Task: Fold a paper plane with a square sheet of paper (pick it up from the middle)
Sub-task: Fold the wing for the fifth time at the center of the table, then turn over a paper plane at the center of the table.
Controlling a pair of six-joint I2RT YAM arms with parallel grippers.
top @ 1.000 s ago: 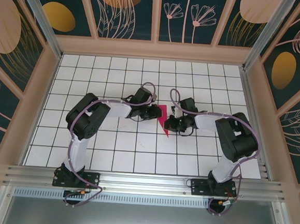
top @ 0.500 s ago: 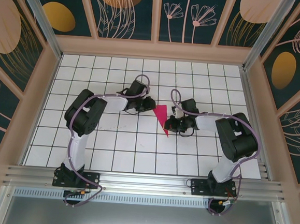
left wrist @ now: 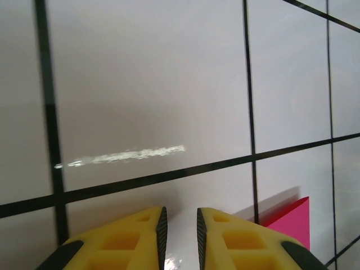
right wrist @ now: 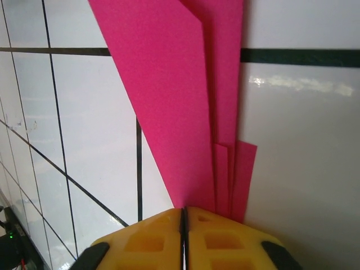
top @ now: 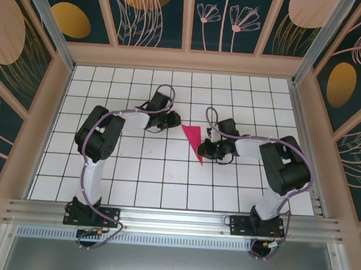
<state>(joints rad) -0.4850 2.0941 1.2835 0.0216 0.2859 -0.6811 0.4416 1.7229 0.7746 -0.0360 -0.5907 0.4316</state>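
1. Paper plane (top: 194, 141): a slim magenta dart lying near the middle of the white gridded table (top: 164, 184). Its wide end points towards the far wall and its sharp tip towards the arm bases.
2. Right gripper (top: 203, 152): at the plane's right edge, down near the pointed end, touching it.
3. Right wrist view: the yellow fingers (right wrist: 140, 242) are pressed together with only a hairline seam. The plane (right wrist: 169, 101) runs straight under the fingertips, so the right gripper (right wrist: 184, 230) is pressing down on the paper.
4. Same view: several stacked folded layers are visible. Short flap ends sit just off the right fingertip, and a long flat panel fans out to the left.
5. Left gripper (top: 174, 118): just left of the plane's wide end, close to it but apart from it.
6. Left wrist view: the left gripper (left wrist: 179, 236) has a narrow gap between its yellow fingers (left wrist: 126, 242) with nothing in it, so it is released. Only bare tile and a black grid line lie ahead of it.
7. Same view: one magenta corner of the plane (left wrist: 292, 220) shows at the lower right, beside the right-hand finger. I can't tell whether it touches the finger.
8. Both forearms are angled in towards the table centre, with the plane between the two grippers.
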